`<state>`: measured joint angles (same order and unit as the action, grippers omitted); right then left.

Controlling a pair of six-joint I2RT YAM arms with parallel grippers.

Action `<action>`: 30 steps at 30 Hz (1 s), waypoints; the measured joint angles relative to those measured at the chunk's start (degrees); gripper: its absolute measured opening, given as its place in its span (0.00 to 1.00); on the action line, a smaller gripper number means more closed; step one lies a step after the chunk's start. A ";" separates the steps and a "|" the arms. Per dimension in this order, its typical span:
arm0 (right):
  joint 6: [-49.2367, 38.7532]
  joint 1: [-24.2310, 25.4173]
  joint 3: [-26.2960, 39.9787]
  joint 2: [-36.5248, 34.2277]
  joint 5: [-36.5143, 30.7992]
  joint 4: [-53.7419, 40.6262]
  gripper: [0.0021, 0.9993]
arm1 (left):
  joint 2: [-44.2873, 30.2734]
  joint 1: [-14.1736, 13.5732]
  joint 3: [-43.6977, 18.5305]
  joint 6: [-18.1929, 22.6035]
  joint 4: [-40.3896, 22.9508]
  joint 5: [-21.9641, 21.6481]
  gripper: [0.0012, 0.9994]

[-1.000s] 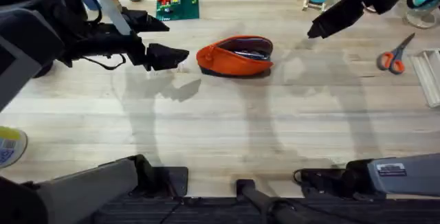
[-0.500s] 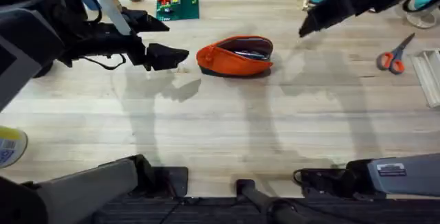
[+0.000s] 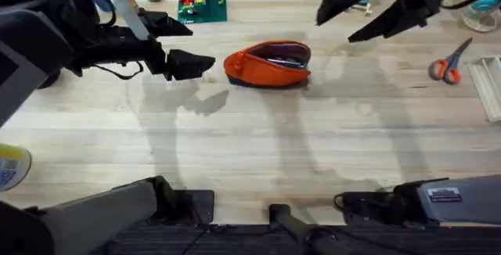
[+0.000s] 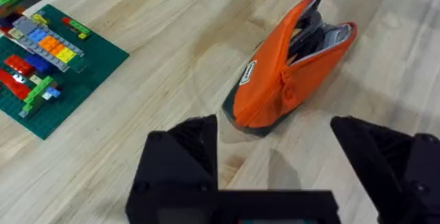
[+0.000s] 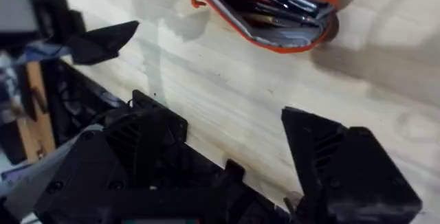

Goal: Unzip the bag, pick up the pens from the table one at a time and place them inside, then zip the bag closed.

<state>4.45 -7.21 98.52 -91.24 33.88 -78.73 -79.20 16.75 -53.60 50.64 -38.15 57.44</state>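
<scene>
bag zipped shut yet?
No. In the right wrist view the bag gapes open along its top, with pens showing inside.

bag (image 3: 268, 65) soft matt orange cloth; table (image 3: 250, 145) pale smooth matt wood planks.

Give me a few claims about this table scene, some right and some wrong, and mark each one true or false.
1. The orange bag is zipped shut. False: its top gapes open, with dark pens showing inside.
2. The right gripper holds a pen. False: its fingers are spread apart and hold nothing.
3. Orange-handled scissors lie on the table to the right of the bag. True.
4. The left gripper is clamped on the bag. False: it is open beside the bag, not touching it.
5. A green brick baseplate with coloured bricks sits on the table. True.
</scene>
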 joint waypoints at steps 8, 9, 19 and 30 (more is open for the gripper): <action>17.92 -10.85 0.00 0.00 -9.61 3.34 1.00 | 0.00 0.00 0.00 -0.01 0.00 -0.01 0.99; 20.27 -12.06 0.00 0.00 -10.80 3.63 1.00 | 0.00 0.00 0.00 -0.01 0.00 0.00 0.99; 35.69 -23.06 0.00 0.00 -20.80 6.79 1.00 | 0.00 0.00 0.00 0.01 0.01 -0.01 0.99; 41.69 -31.19 0.11 -3.45 -25.29 12.33 1.00 | 0.00 0.00 0.00 0.01 0.00 -0.01 0.99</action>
<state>46.15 -38.40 98.63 -94.69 8.58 -66.40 -79.20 16.75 -53.60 50.65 -38.15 57.43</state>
